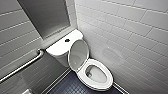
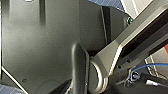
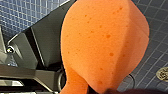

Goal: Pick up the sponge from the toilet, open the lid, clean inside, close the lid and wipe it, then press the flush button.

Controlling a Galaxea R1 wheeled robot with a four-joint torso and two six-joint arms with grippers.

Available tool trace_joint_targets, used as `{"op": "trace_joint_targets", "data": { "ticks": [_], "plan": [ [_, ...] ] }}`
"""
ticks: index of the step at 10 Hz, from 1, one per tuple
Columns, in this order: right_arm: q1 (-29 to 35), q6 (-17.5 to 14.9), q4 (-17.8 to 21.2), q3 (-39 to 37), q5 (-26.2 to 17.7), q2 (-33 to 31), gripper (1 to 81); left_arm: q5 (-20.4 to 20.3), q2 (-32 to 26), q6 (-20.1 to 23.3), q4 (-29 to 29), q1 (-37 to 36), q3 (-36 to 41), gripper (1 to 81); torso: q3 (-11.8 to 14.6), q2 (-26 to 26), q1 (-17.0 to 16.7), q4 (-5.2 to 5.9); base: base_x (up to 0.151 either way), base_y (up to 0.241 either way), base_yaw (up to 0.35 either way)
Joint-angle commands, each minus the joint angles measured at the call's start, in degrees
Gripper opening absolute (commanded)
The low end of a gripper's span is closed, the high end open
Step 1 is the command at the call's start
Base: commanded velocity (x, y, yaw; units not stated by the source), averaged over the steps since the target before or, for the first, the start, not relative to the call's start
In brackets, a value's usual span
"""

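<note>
We see the right end effector point(image 3: 101, 90) pinching the sponge point(image 3: 105, 42) at its narrow waist, though the fingers themselves are little more than a dark edge beneath it. The sponge is orange and pitted with small pores. Its broad rounded end bulges close to the right wrist camera, held clear above the dark blue tiled floor point(image 3: 20, 15). A round metal drain point(image 3: 163, 73) sits in the floor off to one side of the sponge.

In the head view, we find the toilet point(image 1: 107, 75) standing in the corner, between white tiled walls point(image 1: 125, 32). Its lid point(image 1: 78, 55) is raised and leans back against the tank point(image 1: 58, 47). The seat is down and the oval bowl lies open to us. The flush button point(image 1: 67, 40) shows as a small dark round spot in the middle of the flat tank top. A metal grab bar point(image 1: 22, 66) runs along the wall to the left of the tank.
</note>
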Motion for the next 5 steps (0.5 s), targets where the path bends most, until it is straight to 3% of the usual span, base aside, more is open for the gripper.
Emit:
{"op": "trace_joint_targets", "data": {
  "ticks": [1, 5],
  "plan": [
    [-7.8, -0.4, -6.3, -7.8, 6.7, 3.7, 1.0, 1.4, -6.5, -2.6, 0.0, -3.0, 7.3, 81.1, 0.0, 0.0, 0.0, 0.0, 0.0, 0.0, 0.0],
    [-12.2, -1.8, -6.0, -17.1, 6.1, 10.0, 1.0, 2.2, -12.3, -7.6, 0.1, -10.7, 14.6, 81.1, 0.0, 0.0, -0.1, 0.0, 0.0, 0.0, 0.0]
  ]
}}
